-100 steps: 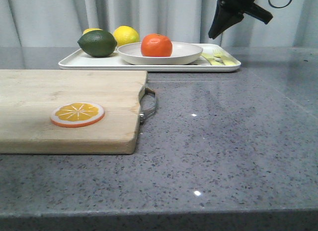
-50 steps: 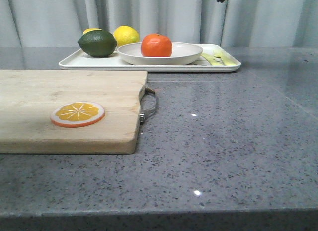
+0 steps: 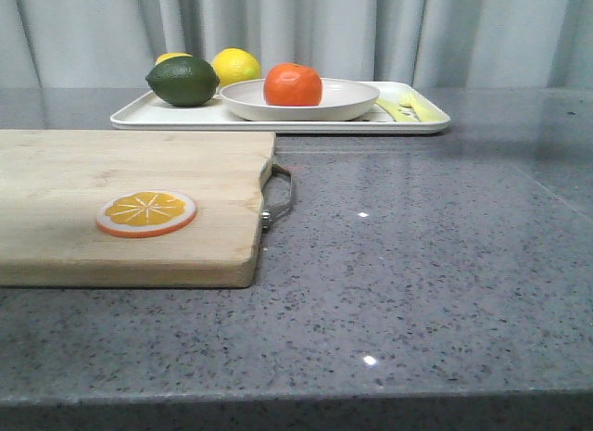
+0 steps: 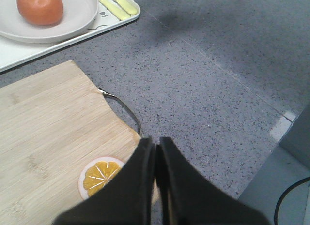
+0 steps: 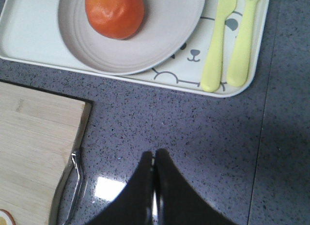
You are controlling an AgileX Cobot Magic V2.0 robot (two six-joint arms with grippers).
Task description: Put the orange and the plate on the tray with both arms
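The orange (image 3: 292, 84) sits in the off-white plate (image 3: 352, 99), and the plate stands on the white tray (image 3: 185, 119) at the back of the table. The right wrist view shows the orange (image 5: 115, 13) in the plate (image 5: 169, 36) on the tray (image 5: 29, 31), with its bear drawing and yellow utensils. The left wrist view shows the orange (image 4: 40, 7), plate (image 4: 82, 12) and tray (image 4: 72, 38) too. My left gripper (image 4: 155, 142) is shut and empty, high above the cutting board's edge. My right gripper (image 5: 154, 155) is shut and empty, above the bare table in front of the tray. Neither gripper shows in the front view.
A wooden cutting board (image 3: 130, 181) with a metal handle (image 3: 278, 195) lies front left and carries an orange slice disc (image 3: 146, 214). A dark green lime (image 3: 182, 81) and yellow lemons (image 3: 234, 66) sit on the tray's left end. A grey curtain hangs behind.
The right arm, seen at the top right of the front view a second ago, has risen out of that view. The orange, plate and tray have not moved.
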